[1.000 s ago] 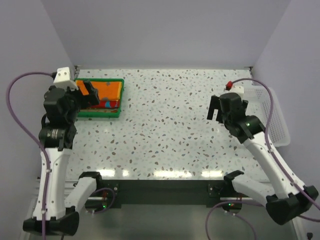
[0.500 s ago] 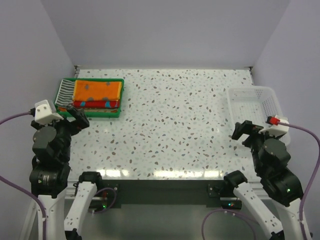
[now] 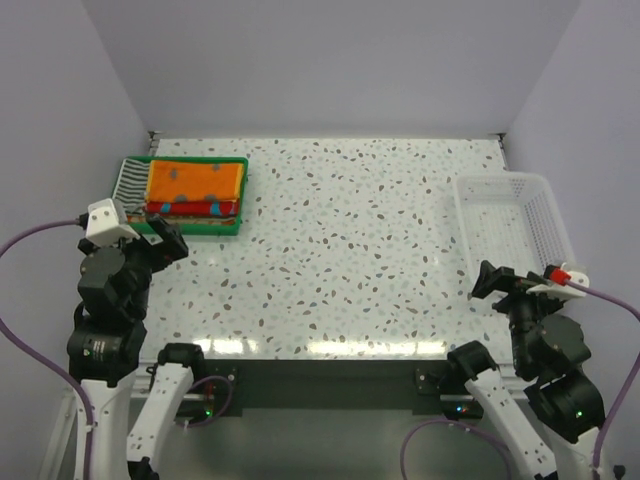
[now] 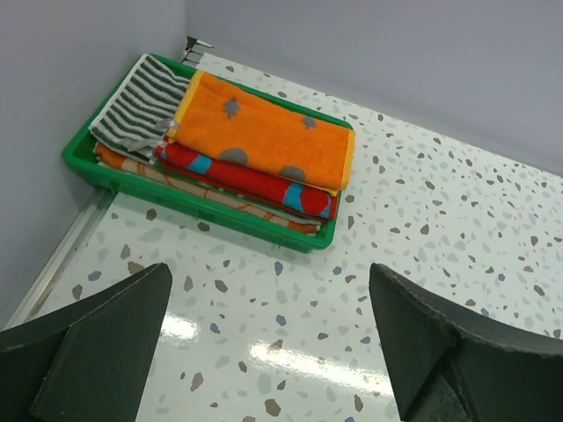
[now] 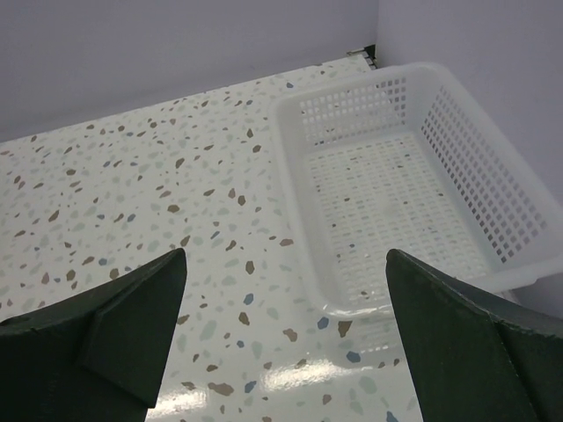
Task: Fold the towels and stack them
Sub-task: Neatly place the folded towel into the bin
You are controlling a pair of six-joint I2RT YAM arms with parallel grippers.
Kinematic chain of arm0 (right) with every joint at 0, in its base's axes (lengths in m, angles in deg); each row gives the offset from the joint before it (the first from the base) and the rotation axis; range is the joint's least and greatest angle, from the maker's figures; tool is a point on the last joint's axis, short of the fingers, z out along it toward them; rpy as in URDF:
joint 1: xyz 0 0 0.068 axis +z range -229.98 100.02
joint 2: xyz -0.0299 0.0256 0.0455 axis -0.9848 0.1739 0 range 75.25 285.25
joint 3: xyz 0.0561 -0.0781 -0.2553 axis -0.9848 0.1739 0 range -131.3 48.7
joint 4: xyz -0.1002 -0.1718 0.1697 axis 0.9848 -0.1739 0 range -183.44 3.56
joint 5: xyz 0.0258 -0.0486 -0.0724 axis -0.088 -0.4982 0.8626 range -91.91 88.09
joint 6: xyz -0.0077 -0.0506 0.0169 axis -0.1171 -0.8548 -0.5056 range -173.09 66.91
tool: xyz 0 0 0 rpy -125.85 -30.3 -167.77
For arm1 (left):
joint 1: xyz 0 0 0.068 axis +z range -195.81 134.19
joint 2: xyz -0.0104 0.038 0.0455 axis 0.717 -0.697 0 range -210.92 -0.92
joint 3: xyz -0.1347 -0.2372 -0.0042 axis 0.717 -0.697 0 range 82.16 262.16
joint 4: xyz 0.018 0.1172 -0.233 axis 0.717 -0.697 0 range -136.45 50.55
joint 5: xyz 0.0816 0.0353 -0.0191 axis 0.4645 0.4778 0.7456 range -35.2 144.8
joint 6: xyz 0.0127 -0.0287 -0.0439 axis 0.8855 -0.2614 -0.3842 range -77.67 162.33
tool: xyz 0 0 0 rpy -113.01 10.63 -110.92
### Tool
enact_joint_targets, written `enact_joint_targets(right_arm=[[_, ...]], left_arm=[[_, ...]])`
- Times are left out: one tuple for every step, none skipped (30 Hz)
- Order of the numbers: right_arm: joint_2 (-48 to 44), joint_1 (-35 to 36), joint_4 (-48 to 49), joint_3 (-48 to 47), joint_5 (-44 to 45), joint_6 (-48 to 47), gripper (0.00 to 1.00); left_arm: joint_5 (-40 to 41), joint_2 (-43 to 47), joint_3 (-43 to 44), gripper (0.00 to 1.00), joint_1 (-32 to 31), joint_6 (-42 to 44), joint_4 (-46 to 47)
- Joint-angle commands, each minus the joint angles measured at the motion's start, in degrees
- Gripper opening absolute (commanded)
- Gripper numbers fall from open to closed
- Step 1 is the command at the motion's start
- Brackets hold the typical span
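Note:
The folded towels are stacked in the green tray (image 3: 235, 228) at the back left. The orange towel with blue dots (image 3: 195, 182) lies on top, and it shows in the left wrist view (image 4: 264, 130). The red towel (image 4: 242, 178) is under it. The black-and-white striped towel (image 4: 141, 101) lies at the tray's left end. Other orange and green layers sit beneath. My left gripper (image 3: 160, 237) is open and empty, just in front of the tray. My right gripper (image 3: 492, 282) is open and empty near the front right, beside the basket.
A white mesh basket (image 3: 512, 225) stands at the right edge, with nothing in it (image 5: 400, 207). Walls close in the back and both sides. The speckled tabletop (image 3: 350, 240) spans the middle.
Both arms have drawn back from over the table toward the near edge. The left gripper left the tray and the right gripper stayed in the basket area. The towel stack has stayed put.

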Motion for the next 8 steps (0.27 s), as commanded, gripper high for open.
enact_joint_targets(right_arm=[[-0.4, 0.0, 2.4, 0.3, 1.4, -1.9, 0.99], [-0.4, 0.0, 2.6, 0.3, 1.3, -2.0, 0.99], [-0.4, 0.0, 2.8, 0.4, 1.3, -2.2, 0.99], [-0.4, 0.0, 2.9, 0.5, 1.4, -2.4, 0.99], [-0.5, 0.0, 3.0, 0.6, 1.4, -2.5, 0.99], [-0.5, 0.0, 3.0, 0.7, 1.3, -2.6, 0.99], [-0.3, 0.0, 3.1, 0.9, 1.3, -2.6, 0.99], [-0.2, 0.0, 3.2, 0.9, 1.3, -2.4, 0.99]], left_arm=[[-0.9, -0.2, -0.9, 1.00, -0.4, 0.0, 2.8], [-1.1, -0.1, -1.2, 1.00, -0.5, 0.0, 2.9], [-1.1, -0.1, -1.3, 1.00, -0.6, 0.0, 2.9], [-1.2, 0.0, -1.5, 1.00, -0.6, 0.1, 2.9], [-1.2, 0.2, -2.0, 1.00, -0.7, 0.4, 2.9], [-1.2, 0.3, -2.2, 1.00, -0.9, 0.4, 3.0], [-1.2, 0.3, -2.4, 1.00, -0.9, 0.4, 3.1], [-1.4, 0.3, -2.7, 1.00, -0.9, 0.4, 3.1]])
